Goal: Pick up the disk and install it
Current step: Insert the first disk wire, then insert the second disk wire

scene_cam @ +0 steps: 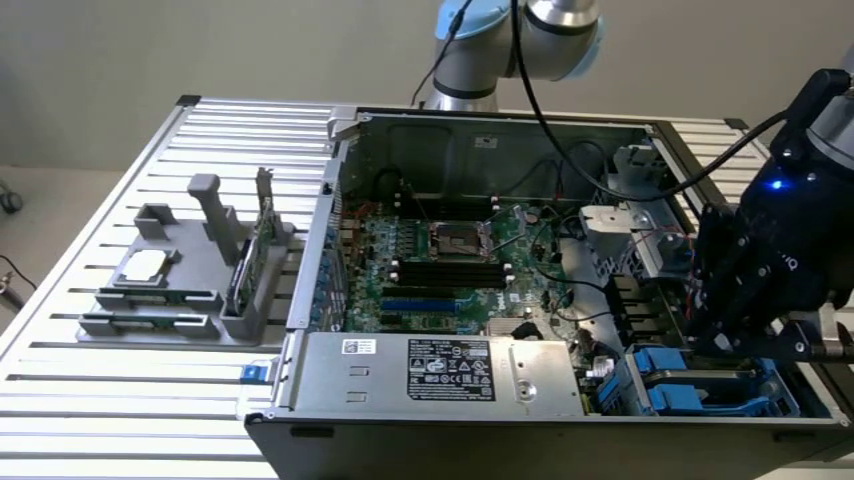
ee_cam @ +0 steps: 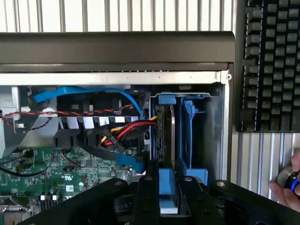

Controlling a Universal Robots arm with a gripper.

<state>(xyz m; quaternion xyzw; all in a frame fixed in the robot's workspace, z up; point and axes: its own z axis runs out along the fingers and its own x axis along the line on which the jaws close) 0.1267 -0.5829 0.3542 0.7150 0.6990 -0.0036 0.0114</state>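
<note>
On the exterior view's left a grey parts stand [scene_cam: 187, 285] is seen on the slatted table [scene_cam: 80, 400]; a small square silver chip [scene_cam: 144, 266] is held on its upper shelf and a thin green card [scene_cam: 247, 255] is stood upright in its slot — both untouched. In the middle, the open PC case [scene_cam: 534, 440] is laid on its side, w/ the green motherboard [scene_cam: 441, 270] in its floor, the empty CPU socket [scene_cam: 450, 240] near the centre, and the silver power supply [scene_cam: 441, 370] along the near wall. To the exterior view's right, the gripper [scene_cam: 747, 335] is lowered over the drive bay [scene_cam: 707, 385] in the case's near corner. In the wrist view the disk [ee_cam: 165, 136] is seen edge-on, framed by blue rails, already partway inside the bay's blue cage [ee_cam: 190, 131]; its near blue end appears to be clamped between the narrow-set fingers [ee_cam: 145, 197], though the contact itself is partly hidden by the finger bodies. The step in hand is judged to be seating the disk: it should be kept square to the cage rails, pushed straight along the slot w/o tilt, and the red, yellow & blue cables [ee_cam: 126, 133] just beside it should be kept from being pinched. A dark keyboard [ee_cam: 272, 65] is lain outside the case, and a person's hand [ee_cam: 290, 185] is visible at the frame edge — well apart from the bay.
</note>
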